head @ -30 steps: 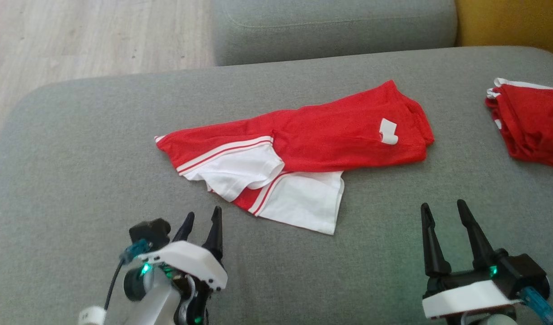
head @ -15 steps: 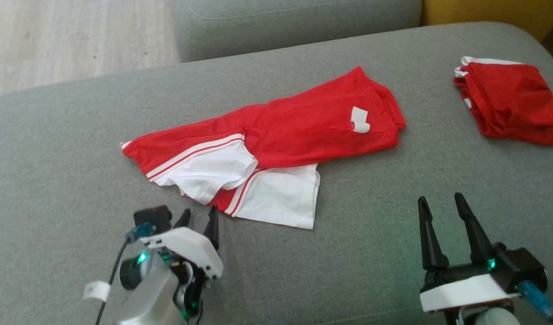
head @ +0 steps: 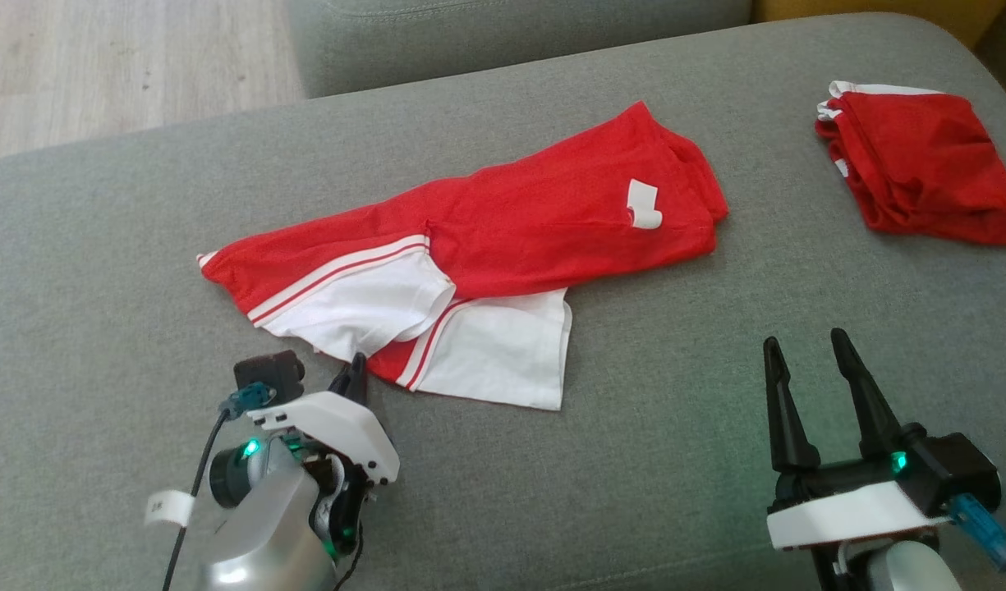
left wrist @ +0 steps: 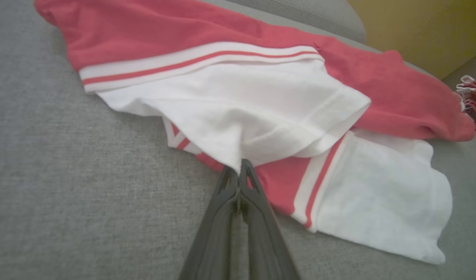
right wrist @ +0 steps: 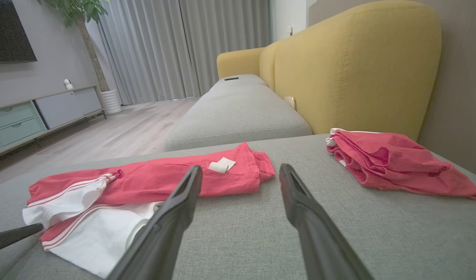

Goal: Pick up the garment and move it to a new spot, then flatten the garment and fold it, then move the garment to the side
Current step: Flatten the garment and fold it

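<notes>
My left gripper is clamped shut at the near white hem of the red-and-white garment, apparently pinching the fabric, though the hem hides the very tips. The garment lies rumpled across the middle of the grey sofa cushion. My right gripper rests apart from it, fingers spread and empty. A second red bundle sits at the cushion's far right, below a yellow backrest. Beyond are a pale wood floor, grey curtains and a low cabinet.

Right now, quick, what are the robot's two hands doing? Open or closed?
Left hand: closed, pinching the white edge of the garment.
Right hand: open, holding nothing.
</notes>
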You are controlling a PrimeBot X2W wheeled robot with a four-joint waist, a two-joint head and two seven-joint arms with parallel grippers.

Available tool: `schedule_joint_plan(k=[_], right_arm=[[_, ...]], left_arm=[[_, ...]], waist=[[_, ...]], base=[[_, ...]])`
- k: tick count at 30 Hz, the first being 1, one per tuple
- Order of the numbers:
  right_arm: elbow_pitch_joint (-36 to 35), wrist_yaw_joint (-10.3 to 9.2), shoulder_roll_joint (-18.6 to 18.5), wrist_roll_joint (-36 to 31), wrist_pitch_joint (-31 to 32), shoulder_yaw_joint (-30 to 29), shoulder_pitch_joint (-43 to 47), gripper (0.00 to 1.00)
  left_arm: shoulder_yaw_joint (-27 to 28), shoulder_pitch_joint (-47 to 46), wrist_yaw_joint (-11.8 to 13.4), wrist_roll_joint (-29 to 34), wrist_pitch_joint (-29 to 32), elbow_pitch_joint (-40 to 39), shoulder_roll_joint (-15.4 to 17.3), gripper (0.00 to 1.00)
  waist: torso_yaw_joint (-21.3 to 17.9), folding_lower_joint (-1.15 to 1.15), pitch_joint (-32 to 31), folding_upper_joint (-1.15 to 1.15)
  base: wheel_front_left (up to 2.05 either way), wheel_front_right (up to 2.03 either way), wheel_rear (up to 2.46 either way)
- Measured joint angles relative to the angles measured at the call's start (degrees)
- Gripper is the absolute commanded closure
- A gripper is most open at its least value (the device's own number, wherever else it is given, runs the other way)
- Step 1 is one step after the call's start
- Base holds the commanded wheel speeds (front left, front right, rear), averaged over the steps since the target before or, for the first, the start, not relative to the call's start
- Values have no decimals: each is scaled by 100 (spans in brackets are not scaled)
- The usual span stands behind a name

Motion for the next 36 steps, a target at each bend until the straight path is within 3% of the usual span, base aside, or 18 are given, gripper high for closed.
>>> schedule_joint_plan(k=[5, 10, 16, 23, 28, 36], right_arm=[[-30, 1, -2, 0, 0, 7, -1, 0], [191, 0, -2, 147, 0, 232, -68, 0], [2103, 1, 16, 464, 2, -122, -1200, 0], [3943, 1, -70, 593, 589, -601, -3015, 0], [4832, 1, -250, 855, 1011, -865, -3696, 0], [5437, 1, -300, 1023, 1109, -556, -4130, 0]], left_arm=[[2, -26, -114, 7, 0, -35, -3, 100], [348, 23, -225, 301, 0, -680, -3, 100], [693, 478, -303, 747, -1, -1315, 156, 100], [804, 508, -350, 1009, -1, -1614, 178, 100], [832, 483, -354, 1091, -1, -1689, 180, 100], [879, 389, -399, 1217, -1, -1768, 176, 100]], waist=[[66, 0, -28, 0], [223, 0, -89, 0], [538, 0, -60, 0], [723, 0, 173, 0], [817, 0, 374, 0], [889, 0, 553, 0]], base=[[0, 0, 0], [0, 0, 0], [0, 0, 0], [0, 0, 0], [0, 0, 0], [0, 0, 0]])
